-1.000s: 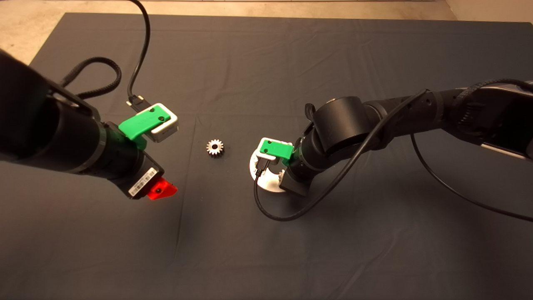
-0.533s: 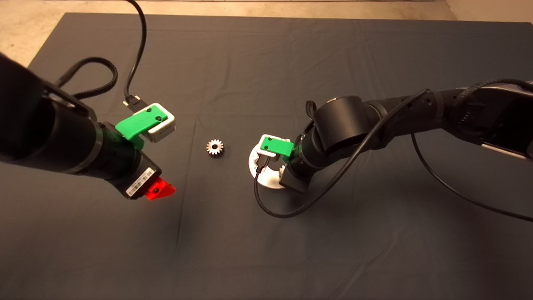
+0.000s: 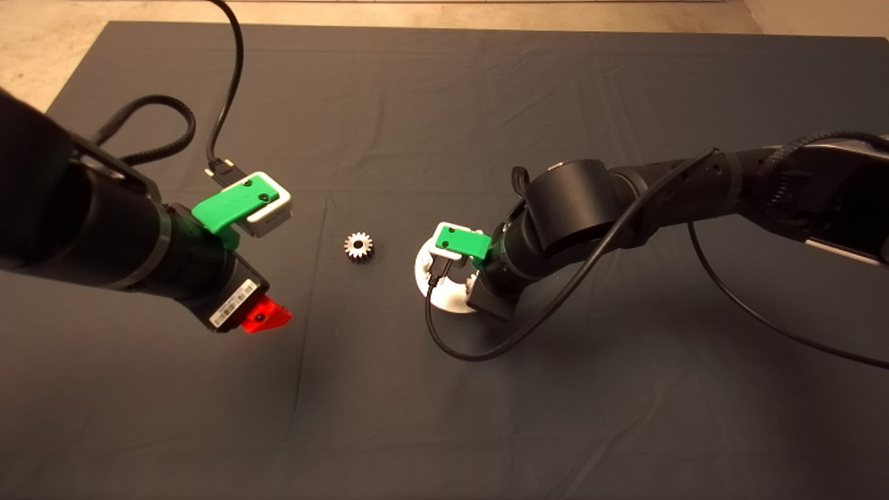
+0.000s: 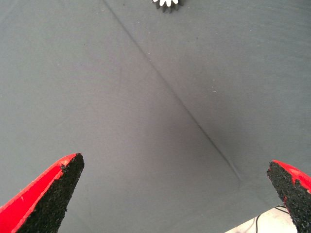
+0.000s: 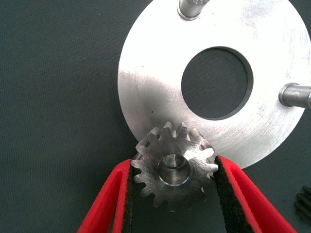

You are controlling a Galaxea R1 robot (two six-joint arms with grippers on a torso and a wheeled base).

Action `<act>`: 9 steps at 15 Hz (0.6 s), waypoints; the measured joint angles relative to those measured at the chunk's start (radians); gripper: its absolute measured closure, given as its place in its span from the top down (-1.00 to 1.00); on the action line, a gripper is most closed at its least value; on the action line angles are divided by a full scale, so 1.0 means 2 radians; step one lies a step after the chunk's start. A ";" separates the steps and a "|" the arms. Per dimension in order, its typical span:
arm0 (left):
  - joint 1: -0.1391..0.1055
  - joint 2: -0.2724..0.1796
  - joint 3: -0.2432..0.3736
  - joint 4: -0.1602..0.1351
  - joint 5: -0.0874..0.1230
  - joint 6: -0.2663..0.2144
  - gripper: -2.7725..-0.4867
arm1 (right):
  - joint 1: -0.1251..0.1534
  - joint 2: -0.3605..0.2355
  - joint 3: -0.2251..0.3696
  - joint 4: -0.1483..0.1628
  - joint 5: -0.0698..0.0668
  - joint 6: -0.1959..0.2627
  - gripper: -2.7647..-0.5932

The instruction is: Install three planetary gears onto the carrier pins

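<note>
Right gripper (image 5: 172,177): red fingers with black pads pinch a planetary gear (image 5: 174,166) by its toothed rim, one pad on each side. Gear is silver-grey with blunt teeth; its centre hole is filled by the bright flat end of a carrier pin (image 5: 173,170), so it sits on that pin at the near edge of the carrier disc (image 5: 160,87). No writing readable on gear or disc.

Just beyond the fingertips, the disc lies flat on the dark mat (image 5: 53,97): brushed silver, faint scratches, large round centre hole. Two more pins stand bare on its far side, one (image 5: 190,8) at the rim opposite the gripper, one (image 5: 295,94) off to the side. A dark toothed edge (image 5: 303,201) shows beside one finger, likely another gear; cannot tell more.

Head view: right gripper (image 3: 467,286) covers most of the disc (image 3: 421,272).

Left gripper (image 4: 177,196): fingers spread wide over bare mat, holding nothing. Far ahead of it a loose gear (image 3: 358,246) lies flat, between the two grippers. A white label (image 3: 233,303) on the left gripper body carries print too small to read.
</note>
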 joint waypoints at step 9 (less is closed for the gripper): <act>-0.003 -0.001 0.000 0.000 0.000 0.000 1.00 | 0.000 -0.019 0.003 -0.007 0.001 -0.003 -0.62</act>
